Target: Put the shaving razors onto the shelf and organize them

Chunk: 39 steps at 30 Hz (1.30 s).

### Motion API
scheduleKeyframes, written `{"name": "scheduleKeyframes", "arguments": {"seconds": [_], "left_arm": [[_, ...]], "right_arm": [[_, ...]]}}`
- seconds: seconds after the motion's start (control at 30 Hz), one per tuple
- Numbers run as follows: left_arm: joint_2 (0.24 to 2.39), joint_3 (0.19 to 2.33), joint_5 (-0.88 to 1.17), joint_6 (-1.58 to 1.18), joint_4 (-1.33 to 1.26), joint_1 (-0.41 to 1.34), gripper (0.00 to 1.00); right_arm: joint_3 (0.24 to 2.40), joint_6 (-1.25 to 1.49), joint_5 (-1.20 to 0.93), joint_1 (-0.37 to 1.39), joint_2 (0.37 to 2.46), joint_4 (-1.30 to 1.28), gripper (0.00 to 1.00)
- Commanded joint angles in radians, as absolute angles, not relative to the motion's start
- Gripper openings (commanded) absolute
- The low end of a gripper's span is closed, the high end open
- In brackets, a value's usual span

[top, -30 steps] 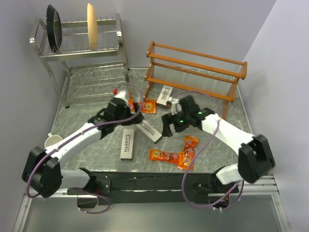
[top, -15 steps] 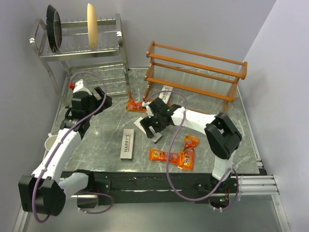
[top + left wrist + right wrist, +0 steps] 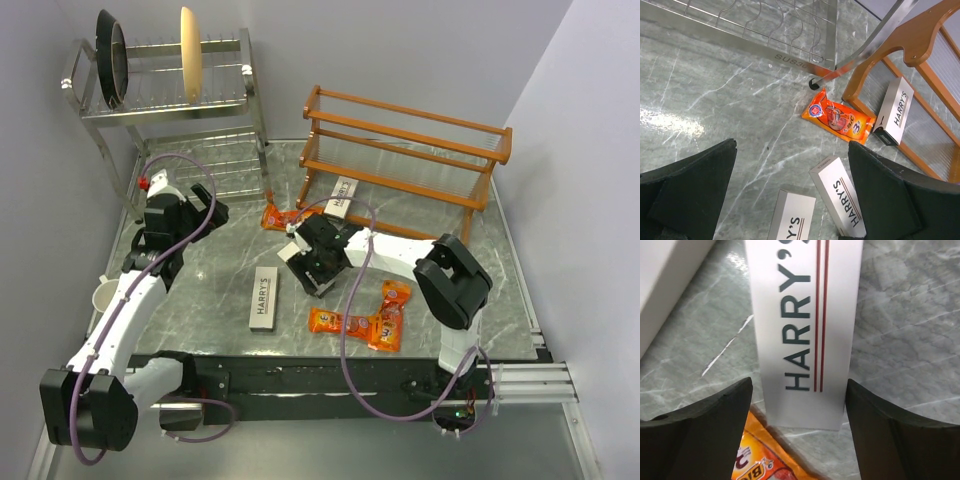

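Three pale-grey HARRY'S razor boxes show from above. One (image 3: 266, 298) lies at centre-left, one (image 3: 341, 195) rests against the foot of the orange-brown wooden shelf (image 3: 405, 150), and the middle box (image 3: 325, 283) lies under my right gripper (image 3: 312, 262). In the right wrist view that gripper (image 3: 799, 385) is open astride the middle box (image 3: 805, 330), fingers close to both long edges. Orange packs lie at the shelf's left foot (image 3: 280, 216) and at the front (image 3: 340, 322) (image 3: 392, 312). My left gripper (image 3: 200, 212) (image 3: 792, 147) hangs open and empty above the table at the left.
A steel wire dish rack (image 3: 170, 90) holding a dark pan and a pale plate stands at the back left, its foot (image 3: 815, 82) close to an orange pack (image 3: 837, 115). A white mug (image 3: 105, 292) sits at the left table edge. Purple cables loop over both arms.
My left arm has drawn back from the centre to the left, near the steel rack. My right gripper moved left over the middle box and its jaws narrowed around it.
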State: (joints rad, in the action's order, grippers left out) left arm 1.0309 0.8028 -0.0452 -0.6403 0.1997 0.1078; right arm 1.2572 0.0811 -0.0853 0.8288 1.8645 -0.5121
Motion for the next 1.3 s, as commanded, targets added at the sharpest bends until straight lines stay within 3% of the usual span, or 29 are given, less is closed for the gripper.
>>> {"name": "scheduleKeyframes", "arguments": {"seconds": [0.0, 0.23, 0.33, 0.63, 0.8, 1.27], "left_arm": [[1.011, 0.807, -0.029, -0.643, 0.17, 0.1, 0.99], [1.02, 0.798, -0.014, -0.654, 0.144, 0.101, 1.0], [1.025, 0.796, -0.015, -0.64, 0.134, 0.1, 1.0], [1.057, 0.788, -0.009, -0.649, 0.084, 0.1, 1.0], [1.081, 0.807, 0.005, -0.65, 0.072, 0.1, 0.99], [1.12, 0.819, 0.008, -0.647, 0.061, 0.097, 0.99]], "right_arm": [[1.279, 0.118, -0.051, 0.827, 1.901, -0.506, 0.75], [1.226, 0.13, -0.002, 0.827, 1.879, -0.477, 0.51], [1.207, 0.158, 0.047, 0.822, 1.816, -0.482, 0.48], [1.111, 0.301, 0.126, 0.689, 1.522, -0.58, 0.48], [1.129, 0.336, 0.14, 0.496, 1.572, -0.594, 0.46], [1.288, 0.405, 0.253, 0.396, 1.767, -0.543, 0.45]]}}
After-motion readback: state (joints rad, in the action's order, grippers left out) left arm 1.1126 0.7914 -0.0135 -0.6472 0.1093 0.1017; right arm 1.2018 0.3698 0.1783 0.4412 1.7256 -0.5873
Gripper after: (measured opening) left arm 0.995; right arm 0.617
